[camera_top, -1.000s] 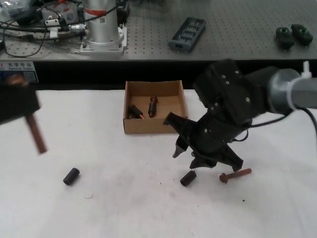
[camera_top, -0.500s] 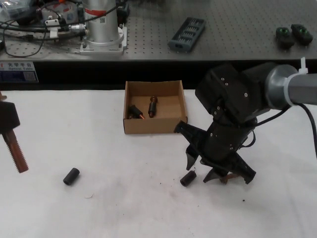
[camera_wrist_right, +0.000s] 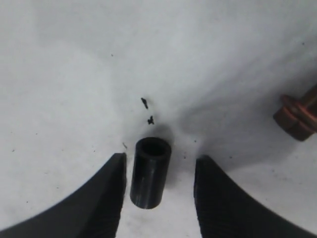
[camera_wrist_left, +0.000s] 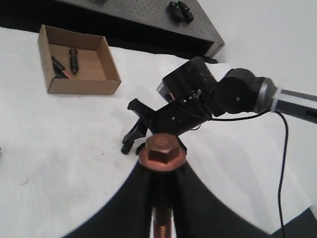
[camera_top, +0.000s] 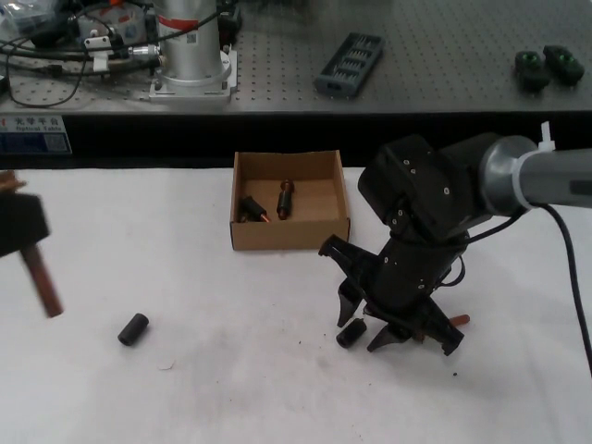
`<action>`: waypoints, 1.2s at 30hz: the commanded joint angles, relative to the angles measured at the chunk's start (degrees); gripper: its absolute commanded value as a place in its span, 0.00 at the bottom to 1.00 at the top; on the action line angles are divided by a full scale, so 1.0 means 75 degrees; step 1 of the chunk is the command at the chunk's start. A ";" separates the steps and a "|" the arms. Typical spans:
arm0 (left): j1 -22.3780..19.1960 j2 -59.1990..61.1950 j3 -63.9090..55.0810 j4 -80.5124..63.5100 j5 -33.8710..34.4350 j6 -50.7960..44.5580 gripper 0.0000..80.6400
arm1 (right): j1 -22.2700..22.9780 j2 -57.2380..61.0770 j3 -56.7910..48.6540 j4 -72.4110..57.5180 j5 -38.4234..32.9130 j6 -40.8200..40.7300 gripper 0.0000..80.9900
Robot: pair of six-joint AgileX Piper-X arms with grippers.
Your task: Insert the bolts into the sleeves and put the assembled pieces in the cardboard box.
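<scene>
right gripper (camera_wrist_right: 159, 161): fingers spread, low over the white cloth (camera_top: 231, 370), straddling a black sleeve (camera_wrist_right: 150, 173)
sleeve: lying on the cloth between the fingers, in front of the cardboard box (camera_top: 289, 236)
left gripper (camera_wrist_left: 161, 173): clamped on a copper bolt (camera_wrist_left: 161, 148), held in the air
loose bolt (camera_wrist_right: 297, 116): on the cloth, just beside the right gripper
second sleeve (camera_top: 133, 328): on the cloth, well apart
box: two assembled pieces (camera_top: 285, 197) inside

White cloth (camera_top: 185, 388) covers the near bench, with dark specks (camera_wrist_right: 147, 110) on it. Behind it lies a perforated plate (camera_top: 444, 55). On the plate stand a silver column (camera_top: 190, 42), a grey rack (camera_top: 350, 63), two black-green parts (camera_top: 548, 65) and cables (camera_top: 55, 37). A blue label (camera_top: 34, 134) is on the plate's front edge.
</scene>
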 commanded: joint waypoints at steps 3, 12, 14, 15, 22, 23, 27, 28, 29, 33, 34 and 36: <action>0.0023 0.0354 0.0197 -0.1271 0.1417 0.0042 0.01 | 0.0106 0.0121 -0.0071 -0.0056 -0.0166 0.0119 0.42; 0.0023 0.0836 0.0197 -0.1453 0.2132 0.0077 0.01 | 0.0104 0.0121 -0.0071 -0.0056 -0.0001 0.0119 0.23; 0.0023 0.0834 0.0197 -0.1453 0.2175 0.0077 0.01 | 0.0104 0.0163 -0.0071 -0.0056 -0.0001 0.0119 0.18; 0.0023 0.0834 0.0197 -0.1453 0.2198 0.0077 0.01 | 0.0104 0.0194 -0.0071 -0.0056 -0.0001 0.0119 0.16; 0.0023 0.0834 0.0197 -0.1453 0.2638 0.0131 0.01 | 0.0104 0.0504 -0.0071 -0.0087 -0.0361 -0.0337 0.07; 0.0023 0.0834 0.0197 -0.1453 0.2711 0.0231 0.01 | 0.0081 0.0503 -0.0071 -0.0142 -0.0353 -0.0901 0.05; 0.0023 0.0871 0.0197 -0.1453 0.2660 0.0458 0.01 | 0.0015 0.0311 -0.0057 -0.0216 -0.0227 -0.4605 0.00; 0.0023 0.0885 0.0197 -0.1453 0.2625 0.0515 0.01 | 0.0018 0.0234 -0.0051 -0.0090 0.0034 -0.5598 0.01; 0.0023 0.0900 0.0197 -0.1453 0.2597 0.0544 0.01 | 0.0018 0.0162 -0.0021 0.0010 0.0288 -0.6328 0.01; 0.0023 0.1082 0.0197 -0.1507 0.2483 0.0543 0.01 | -0.0031 -0.0035 0.0273 0.0184 0.0910 -0.8528 0.01; 0.0023 0.1131 0.0197 -0.1524 0.2483 0.0543 0.01 | -0.0029 -0.0045 0.0354 0.0199 0.0911 -0.8541 0.01; 0.0023 0.1260 0.0197 -0.1586 0.2483 0.0543 0.01 | -0.0029 -0.0043 0.0453 0.0285 0.0906 -0.8516 0.01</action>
